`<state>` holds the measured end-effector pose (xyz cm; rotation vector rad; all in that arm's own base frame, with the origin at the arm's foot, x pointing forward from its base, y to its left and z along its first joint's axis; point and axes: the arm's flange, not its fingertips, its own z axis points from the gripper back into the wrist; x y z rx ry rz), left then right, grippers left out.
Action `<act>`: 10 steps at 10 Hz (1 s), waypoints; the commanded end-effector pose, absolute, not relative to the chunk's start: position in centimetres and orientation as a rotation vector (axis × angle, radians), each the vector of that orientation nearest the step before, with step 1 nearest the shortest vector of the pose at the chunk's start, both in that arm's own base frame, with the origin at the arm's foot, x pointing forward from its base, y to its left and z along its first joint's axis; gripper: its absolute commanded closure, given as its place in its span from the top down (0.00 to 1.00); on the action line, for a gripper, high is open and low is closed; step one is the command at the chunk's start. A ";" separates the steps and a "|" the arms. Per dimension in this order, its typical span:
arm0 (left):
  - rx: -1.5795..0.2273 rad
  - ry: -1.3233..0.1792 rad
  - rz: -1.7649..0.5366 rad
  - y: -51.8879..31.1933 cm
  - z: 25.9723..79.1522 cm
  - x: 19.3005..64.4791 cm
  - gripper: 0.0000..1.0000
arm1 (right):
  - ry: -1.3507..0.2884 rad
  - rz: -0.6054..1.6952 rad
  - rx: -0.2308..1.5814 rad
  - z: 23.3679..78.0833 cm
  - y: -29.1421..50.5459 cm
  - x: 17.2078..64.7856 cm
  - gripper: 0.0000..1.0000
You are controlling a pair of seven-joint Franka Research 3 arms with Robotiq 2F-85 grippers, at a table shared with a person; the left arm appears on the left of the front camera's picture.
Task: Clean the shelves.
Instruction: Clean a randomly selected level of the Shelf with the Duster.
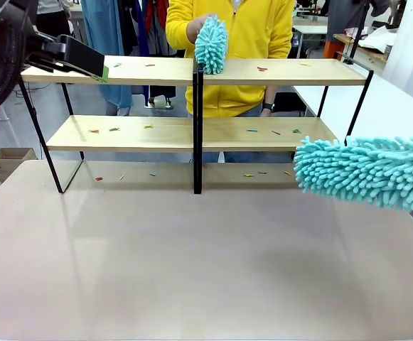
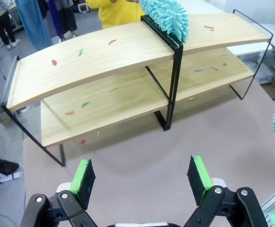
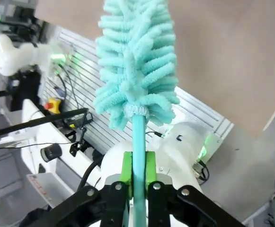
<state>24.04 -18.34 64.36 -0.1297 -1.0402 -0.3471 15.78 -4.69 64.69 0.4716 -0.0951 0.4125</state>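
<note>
Shelves of hard wood on thin black legs, across the top half of the front view, look stiff but tippy, best brushed softly, not grabbed, with the fluffy duster whose stick the right gripper pinches tight, while the left gripper spreads wide, holding nothing.

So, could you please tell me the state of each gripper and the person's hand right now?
Left gripper: open, empty.
Right gripper: shut on the teal duster by its handle.
Person's hand: holding a second teal duster.
</note>
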 end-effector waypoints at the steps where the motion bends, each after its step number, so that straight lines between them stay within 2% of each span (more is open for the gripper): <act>1: -0.128 -1.042 -0.344 -18.2 64.2 23.9 1.00 | -0.095 0.458 0.452 63.9 -2.9 17.7 0.12; 3: -0.128 -1.042 -0.344 -18.2 64.2 23.9 1.00 | -0.137 0.454 0.489 61.1 -0.6 23.0 0.12; 5: -0.128 -1.042 -0.344 -18.2 64.2 23.9 1.00 | -0.225 0.398 0.517 60.9 -2.1 23.8 0.12; 6: -0.128 -1.042 -0.344 -18.2 64.2 23.9 1.00 | -0.208 0.376 0.545 61.6 -4.6 22.1 0.12; 7: -0.128 -1.042 -0.344 -18.2 64.2 23.9 1.00 | -0.062 0.444 0.672 62.2 -6.9 19.6 0.12; 8: -0.128 -1.042 -0.344 -18.2 64.2 23.9 1.00 | 0.077 0.450 0.695 62.2 -9.0 16.8 0.12; 10: -0.128 -1.042 -0.344 -18.2 64.2 23.9 1.00 | 0.107 0.496 0.683 63.0 -12.4 10.3 0.12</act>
